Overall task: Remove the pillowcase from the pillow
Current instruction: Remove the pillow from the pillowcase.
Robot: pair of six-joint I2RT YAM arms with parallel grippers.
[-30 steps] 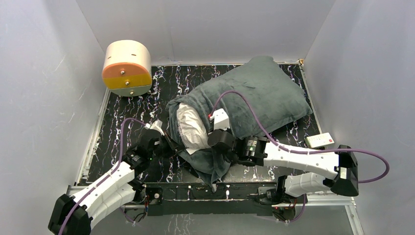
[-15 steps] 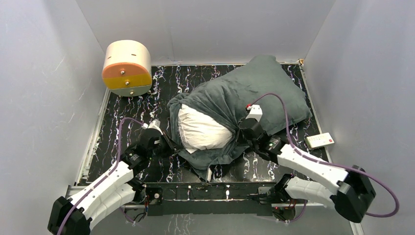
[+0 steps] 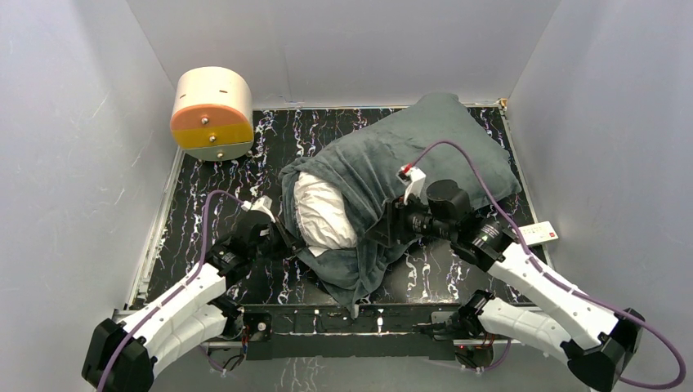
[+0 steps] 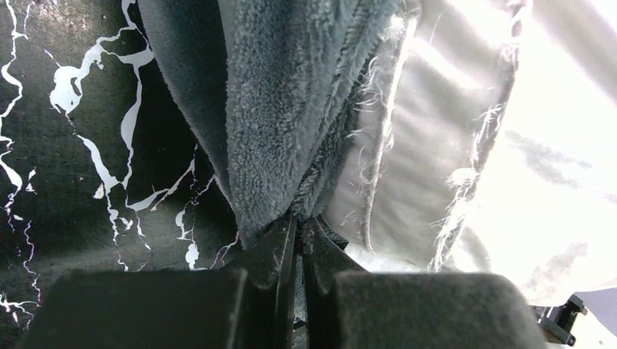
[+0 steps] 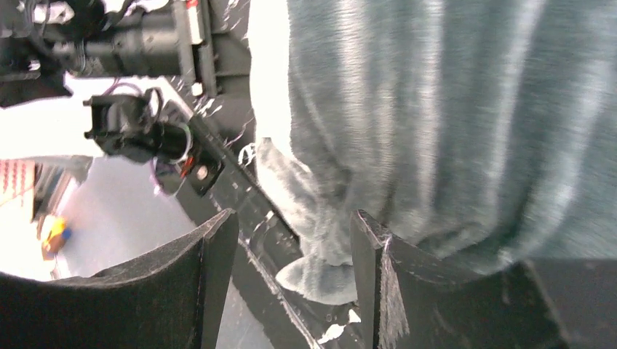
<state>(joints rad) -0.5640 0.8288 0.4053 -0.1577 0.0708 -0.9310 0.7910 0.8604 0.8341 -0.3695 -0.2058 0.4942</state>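
The dark grey-green pillowcase lies diagonally across the table. The white pillow bulges out of its open near-left end. My left gripper sits at the left rim of that opening. In the left wrist view, the left gripper is shut on a pinched fold of the pillowcase, with the pillow to the right. My right gripper is moving above the pillowcase. In its wrist view the right gripper stands open, and plush pillowcase hangs just beyond its fingertips.
A cream-and-orange cylinder stands at the back left corner of the black marbled table. A small white box lies at the right edge. White walls close in on three sides.
My right gripper pulled the pillowcase rightward, then opened and let go; the fabric slid back a little over the pillow. The right gripper rose a little and turned. The left gripper kept its grip.
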